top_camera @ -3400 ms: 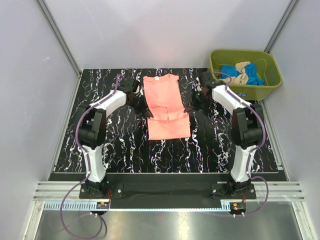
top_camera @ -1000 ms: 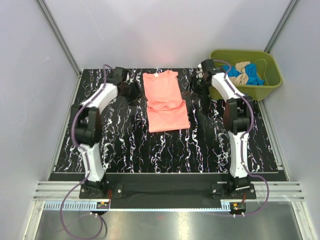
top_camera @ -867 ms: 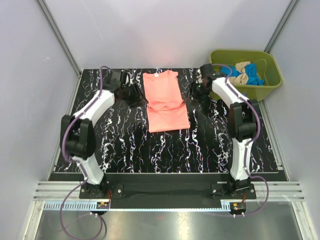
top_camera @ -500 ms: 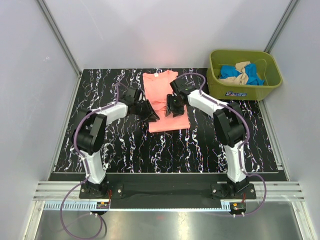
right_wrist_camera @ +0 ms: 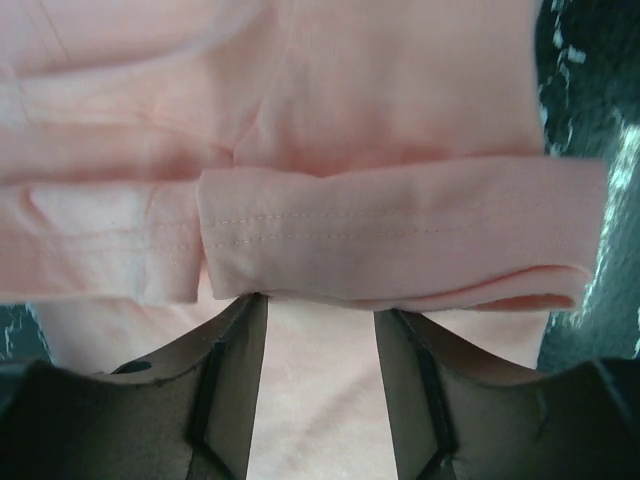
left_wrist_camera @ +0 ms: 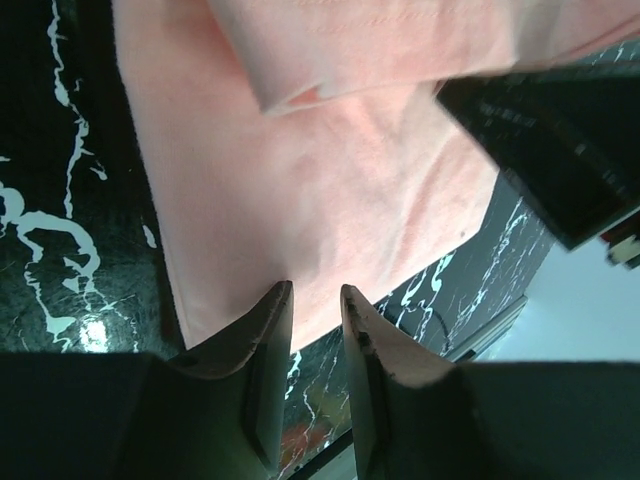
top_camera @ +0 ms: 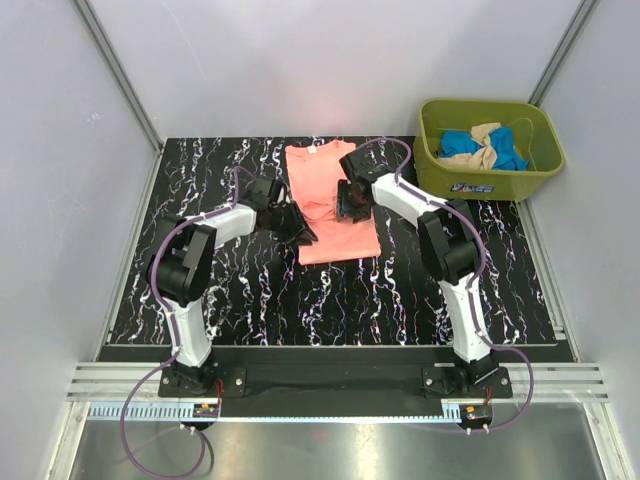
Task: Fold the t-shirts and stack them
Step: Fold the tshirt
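Observation:
A salmon-pink t-shirt (top_camera: 322, 175) lies flat on the black marbled table (top_camera: 250, 290), with both sides folded in to make a narrow strip. My left gripper (top_camera: 300, 230) hovers low at the shirt's lower left edge. In the left wrist view the left gripper (left_wrist_camera: 312, 298) has its jaws a narrow gap apart, with nothing between them and the pink cloth (left_wrist_camera: 330, 200) beneath. My right gripper (top_camera: 347, 205) is over the shirt's right half. In the right wrist view the right gripper (right_wrist_camera: 318, 305) stands open, its tips at the edge of a folded-in sleeve (right_wrist_camera: 400, 240).
An olive-green tub (top_camera: 535, 175) stands at the table's back right corner. It holds a bright blue t-shirt (top_camera: 460, 143) and a beige one (top_camera: 486, 135), crumpled together. The right gripper's black body (left_wrist_camera: 560, 150) shows close by in the left wrist view.
The right gripper came in from the right edge of the shirt, down and toward its middle. The left jaws widened. The shirt was held up before and has been let down.

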Robot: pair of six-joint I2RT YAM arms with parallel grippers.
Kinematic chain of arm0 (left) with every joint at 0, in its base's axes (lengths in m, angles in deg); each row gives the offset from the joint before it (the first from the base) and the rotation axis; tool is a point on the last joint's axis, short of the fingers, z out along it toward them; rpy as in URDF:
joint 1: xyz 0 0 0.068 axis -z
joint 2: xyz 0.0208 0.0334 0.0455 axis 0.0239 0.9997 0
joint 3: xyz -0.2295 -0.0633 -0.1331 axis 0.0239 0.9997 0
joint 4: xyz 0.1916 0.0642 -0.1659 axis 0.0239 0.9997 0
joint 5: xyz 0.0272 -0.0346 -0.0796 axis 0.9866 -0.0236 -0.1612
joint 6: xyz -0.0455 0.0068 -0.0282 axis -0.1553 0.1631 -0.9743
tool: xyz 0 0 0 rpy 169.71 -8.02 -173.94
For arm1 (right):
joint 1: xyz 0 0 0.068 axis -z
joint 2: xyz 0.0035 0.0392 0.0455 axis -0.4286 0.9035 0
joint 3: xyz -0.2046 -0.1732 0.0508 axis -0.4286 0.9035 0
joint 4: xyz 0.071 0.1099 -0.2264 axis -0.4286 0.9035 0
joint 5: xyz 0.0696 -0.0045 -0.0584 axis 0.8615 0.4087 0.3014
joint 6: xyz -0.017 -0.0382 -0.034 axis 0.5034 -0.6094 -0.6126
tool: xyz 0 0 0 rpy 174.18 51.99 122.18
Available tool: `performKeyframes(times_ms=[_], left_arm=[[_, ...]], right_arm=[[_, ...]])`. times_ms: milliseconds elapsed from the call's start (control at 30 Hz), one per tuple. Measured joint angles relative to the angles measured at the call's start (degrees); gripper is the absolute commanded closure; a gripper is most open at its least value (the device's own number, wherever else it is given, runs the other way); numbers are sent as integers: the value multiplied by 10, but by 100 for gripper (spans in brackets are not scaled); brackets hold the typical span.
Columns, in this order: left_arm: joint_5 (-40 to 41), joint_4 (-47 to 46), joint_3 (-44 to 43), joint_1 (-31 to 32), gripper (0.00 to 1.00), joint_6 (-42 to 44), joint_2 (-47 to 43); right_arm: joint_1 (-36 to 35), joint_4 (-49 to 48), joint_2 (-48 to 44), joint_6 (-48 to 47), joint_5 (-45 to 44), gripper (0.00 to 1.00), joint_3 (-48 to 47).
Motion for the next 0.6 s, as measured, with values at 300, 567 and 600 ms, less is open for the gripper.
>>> performKeyframes(times_ms=[300,567,600], left_arm=[[3,10,15,1,69,10,1],[26,90,-55,-2,62,59,-13],[24,91,-75,-4,65,63,-13]], right_arm=[[-2,22,109,-7,-76,40,-176],[-2,52,154,-48,-108,31,-359],[0,46,139,-54,-104,31,-343]])
